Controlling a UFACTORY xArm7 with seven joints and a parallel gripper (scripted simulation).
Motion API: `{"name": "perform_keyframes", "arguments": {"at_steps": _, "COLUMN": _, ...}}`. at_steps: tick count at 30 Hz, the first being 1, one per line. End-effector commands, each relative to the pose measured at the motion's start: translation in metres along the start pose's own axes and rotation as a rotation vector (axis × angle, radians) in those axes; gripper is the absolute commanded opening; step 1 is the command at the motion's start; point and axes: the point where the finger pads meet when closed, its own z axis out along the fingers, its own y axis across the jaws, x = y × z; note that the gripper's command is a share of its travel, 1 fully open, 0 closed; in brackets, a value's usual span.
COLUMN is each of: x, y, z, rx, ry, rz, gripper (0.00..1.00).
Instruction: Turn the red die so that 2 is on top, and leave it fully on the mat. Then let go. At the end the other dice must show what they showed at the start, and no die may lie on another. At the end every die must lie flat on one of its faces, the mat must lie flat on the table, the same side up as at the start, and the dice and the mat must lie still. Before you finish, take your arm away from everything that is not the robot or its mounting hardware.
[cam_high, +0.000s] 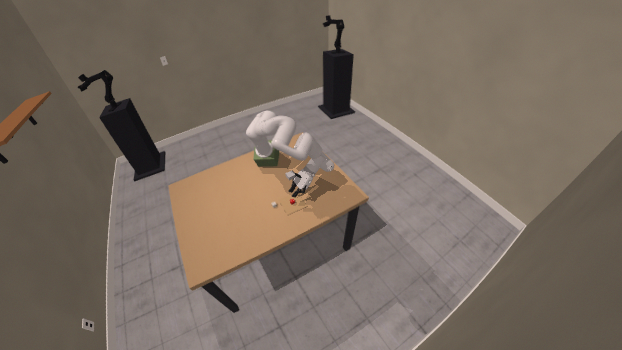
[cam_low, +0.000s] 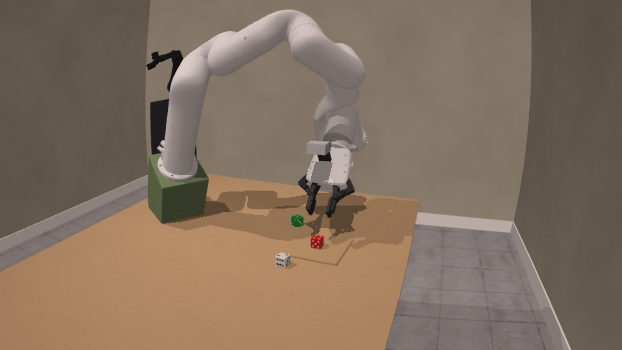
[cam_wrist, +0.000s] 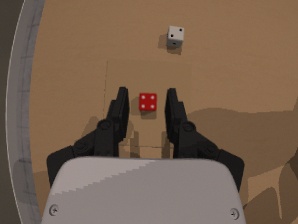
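We are holding our gripper's fingers (cam_high: 296, 192) (cam_low: 310, 204) apart, hovering above the red die (cam_high: 292, 201) (cam_low: 317, 242) (cam_wrist: 148, 101) on the mat (cam_low: 336, 263) (cam_wrist: 112, 67).

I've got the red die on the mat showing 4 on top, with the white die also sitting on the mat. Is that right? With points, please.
Not quite: the wrist view shows the white die (cam_low: 283, 260) (cam_wrist: 175, 36) off the mat (cam_wrist: 117, 75), beyond its edge. The red die (cam_low: 317, 242) (cam_wrist: 148, 101) is on the mat, 4 up.
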Motion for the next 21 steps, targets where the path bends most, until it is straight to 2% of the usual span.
{"name": "perform_keyframes", "arguments": {"at_steps": 1, "x": -0.0004, "y": -0.0004, "z": -0.0012, "rx": 0.002, "ry": -0.001, "rz": 0.000, "gripper": 0.42}}
{"name": "perform_keyframes", "arguments": {"at_steps": 21, "x": -0.0038, "y": -0.0004, "z": 0.0023, "rx": 0.002, "ry": -0.001, "rz": 0.000, "gripper": 0.42}}
